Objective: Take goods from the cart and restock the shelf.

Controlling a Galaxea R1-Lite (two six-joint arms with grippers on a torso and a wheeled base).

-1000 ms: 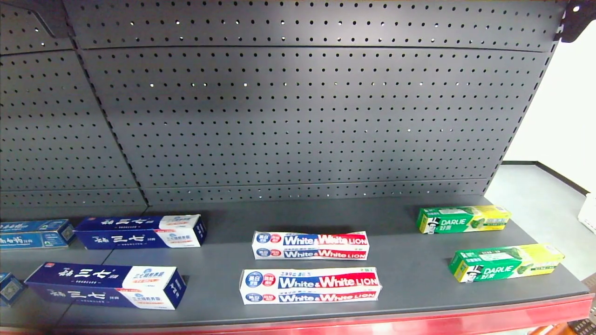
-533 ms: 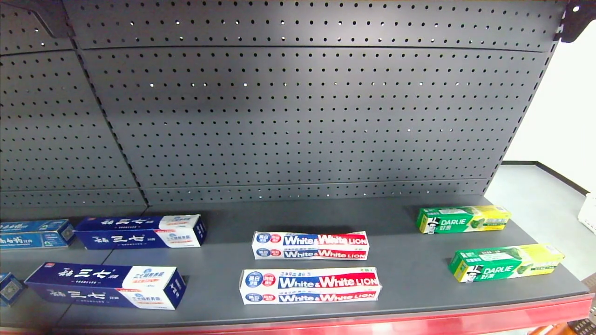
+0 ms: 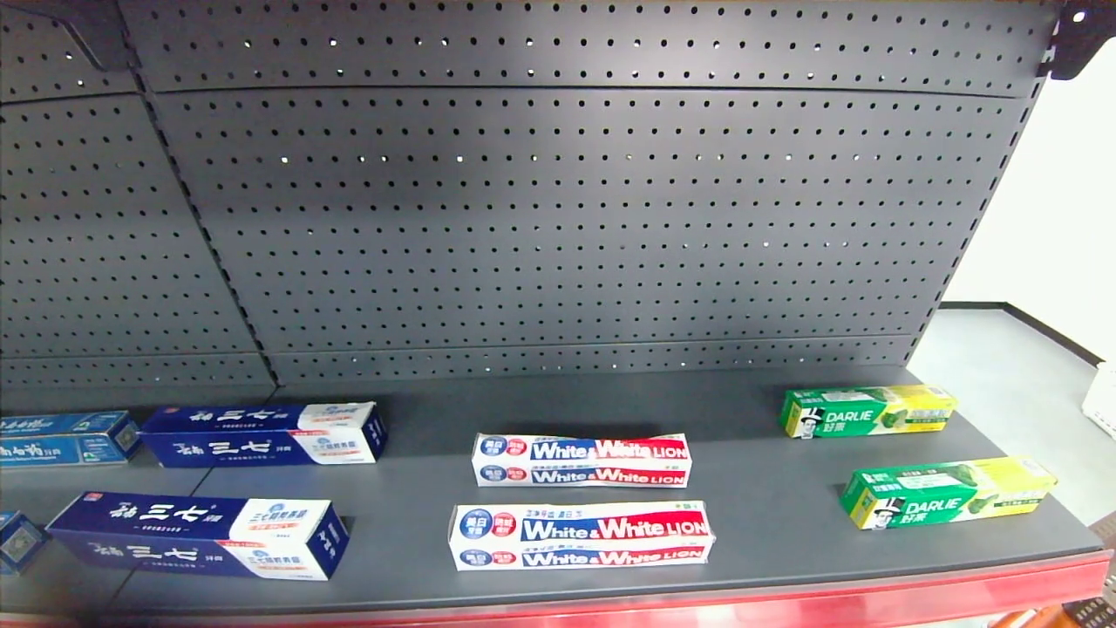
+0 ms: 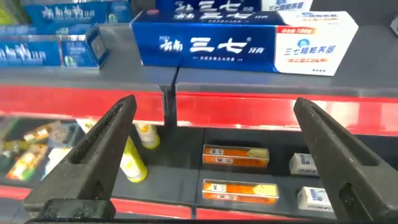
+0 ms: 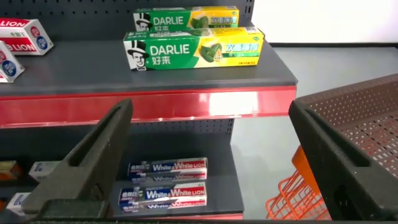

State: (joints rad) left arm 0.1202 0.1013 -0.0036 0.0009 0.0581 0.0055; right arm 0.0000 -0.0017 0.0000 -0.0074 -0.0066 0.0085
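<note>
The left gripper (image 4: 214, 165) and right gripper (image 5: 211, 162) gape empty before the red-edged grey metal shelf (image 3: 767, 523). Fetching is probably next: reach into the brown perforated cart (image 5: 360, 118).

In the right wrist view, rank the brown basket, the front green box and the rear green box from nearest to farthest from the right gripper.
From the right gripper:
1. Brown basket, close beside one finger.
2. Front green box, at the shelf's front edge.
3. Rear green box, behind it.
</note>
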